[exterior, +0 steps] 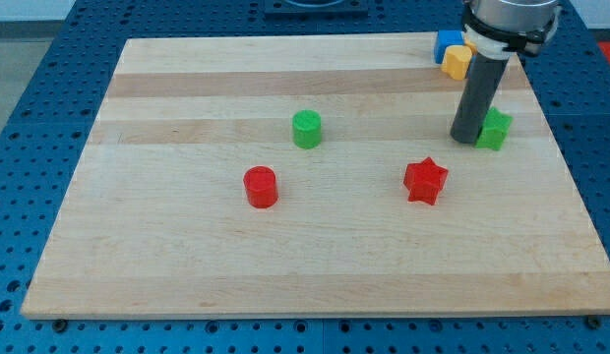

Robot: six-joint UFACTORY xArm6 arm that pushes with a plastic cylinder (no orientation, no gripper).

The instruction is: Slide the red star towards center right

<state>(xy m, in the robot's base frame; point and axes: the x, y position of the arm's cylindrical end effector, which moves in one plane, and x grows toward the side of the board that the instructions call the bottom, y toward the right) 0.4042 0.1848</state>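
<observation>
The small red star-shaped block (425, 182) lies flat on the pale wooden board (187, 275), a little right of the board's middle and somewhat toward the view's bottom. We judge it light, rigid and quick to slide on the smooth wood — but its points make it prone to spin if pushed off-centre. The place to bear on it is its side at about nine o'clock, in line with its middle, so that it travels toward three o'clock.

We have no claw to open or close, only a dark rod; my tip (465, 139) rests on the board at roughly one o'clock from the star, apart from it, and touches or nearly touches the green block (496, 129), which is star-shaped too, on that block's nine o'clock side.

Further out, at twelve o'clock from the tip, a yellow block (457, 62) and a blue block (447, 43) sit together by the board's far edge. At about ten o'clock from the red star stands a green cylinder (307, 129), and at nine o'clock, well apart, a red cylinder (260, 187).
</observation>
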